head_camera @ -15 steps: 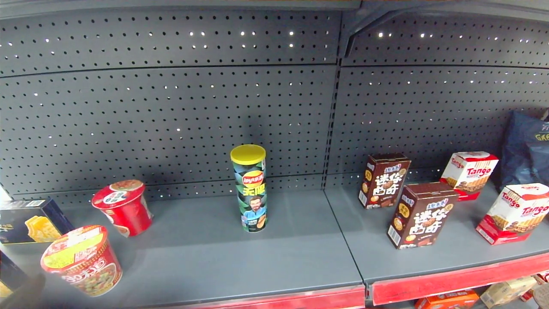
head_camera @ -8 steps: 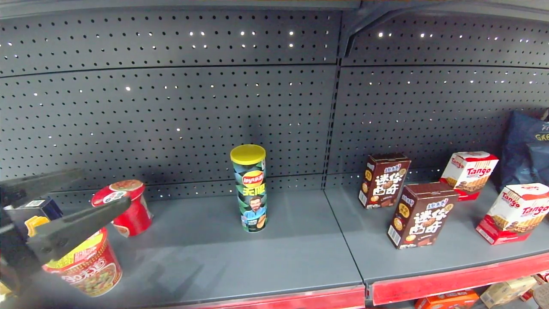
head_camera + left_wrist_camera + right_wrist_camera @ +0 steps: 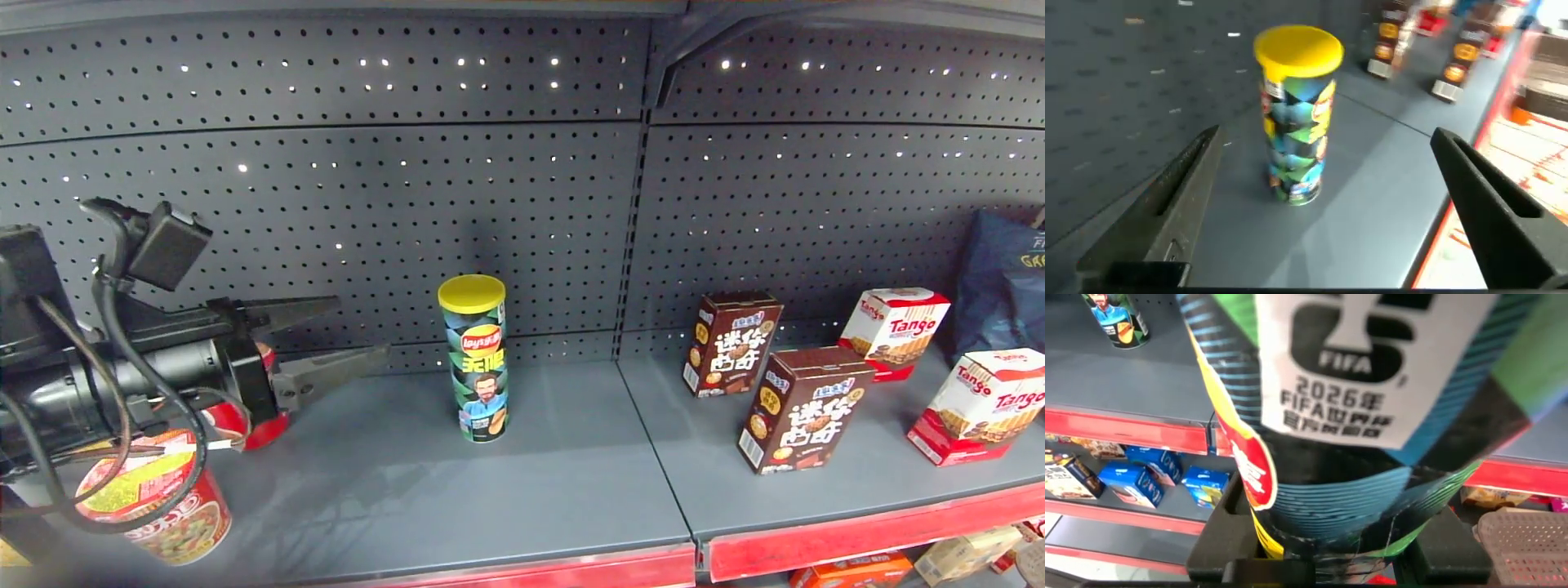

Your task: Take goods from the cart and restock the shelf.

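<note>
A tall chip can [image 3: 474, 359] with a yellow lid stands upright mid-shelf on the grey shelf board [image 3: 506, 498]. My left gripper [image 3: 363, 328] comes in from the left at the can's height, open and empty, a short way left of the can. In the left wrist view the same can [image 3: 1295, 122] stands ahead between the spread fingers [image 3: 1167, 212], untouched. My right gripper [image 3: 1331, 543] is shut on a second chip can [image 3: 1372, 416] of the same kind, held in front of the shelf's red front edge [image 3: 1127, 425]. The shelf can [image 3: 1118, 314] shows beyond it.
Two red noodle cups [image 3: 155, 498] [image 3: 273, 425] stand under and behind my left arm. Right of the can are two brown boxes [image 3: 732, 343] [image 3: 800, 408], two red-and-white wafer boxes [image 3: 894, 331] [image 3: 976, 404] and a dark blue bag [image 3: 1004, 278]. The perforated back wall [image 3: 408, 204] closes the rear.
My left arm has come in from the left and moved level to the right toward the standing can, gripper open. The can and the other goods have stayed put.
</note>
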Robot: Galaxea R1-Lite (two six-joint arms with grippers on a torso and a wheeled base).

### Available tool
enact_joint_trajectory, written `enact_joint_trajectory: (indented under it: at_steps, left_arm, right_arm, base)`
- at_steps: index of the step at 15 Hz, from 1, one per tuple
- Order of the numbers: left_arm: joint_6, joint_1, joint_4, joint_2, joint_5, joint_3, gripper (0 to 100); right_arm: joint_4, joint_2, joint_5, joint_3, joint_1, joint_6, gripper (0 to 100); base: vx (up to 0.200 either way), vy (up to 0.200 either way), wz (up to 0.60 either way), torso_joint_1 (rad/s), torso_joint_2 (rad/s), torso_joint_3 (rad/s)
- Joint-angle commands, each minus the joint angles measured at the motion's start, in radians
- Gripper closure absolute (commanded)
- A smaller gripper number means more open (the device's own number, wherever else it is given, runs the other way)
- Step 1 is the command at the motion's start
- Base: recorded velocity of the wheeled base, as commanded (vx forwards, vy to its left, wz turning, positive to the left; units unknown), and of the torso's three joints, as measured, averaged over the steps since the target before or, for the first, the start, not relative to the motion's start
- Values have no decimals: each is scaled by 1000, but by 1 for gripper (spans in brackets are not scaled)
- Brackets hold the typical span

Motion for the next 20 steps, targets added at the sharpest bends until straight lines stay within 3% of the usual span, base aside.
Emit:
enact_joint_trajectory:
  at_steps: [1, 4, 5, 9, 16, 20]
  left_arm:
    - [0, 37, -48, 119, -60, 29, 0]
    - [11, 37, -57, 171, -105, 30, 0]
    - [11, 38, -97, 213, -157, 24, 0]
    - [3, 37, -313, 355, -231, 17, 0]
    - [5, 31, -425, 484, -272, -17, 0]
    - [6, 25, -427, 533, -273, -83, 0]
  right_arm:
    - [0, 3, 1, -5, 0, 0, 100]
    - [0, 5, 1, -7, 0, 0, 100]
    - [0, 6, 2, -7, 0, 0, 100]
    - [-4, 11, 2, -7, 0, 1, 100]
    - [-4, 0, 2, -1, 0, 11, 100]
    - [-4, -3, 2, 1, 0, 11, 100]
  base:
    - [0, 0, 0, 0, 0, 0]
    - [0, 0, 0, 0, 0, 0]
    - [0, 0, 0, 0, 0, 0]
    - [0, 0, 0, 0, 0, 0]
    - [0, 0, 0, 0, 0, 0]
    - [0, 0, 0, 0, 0, 0]
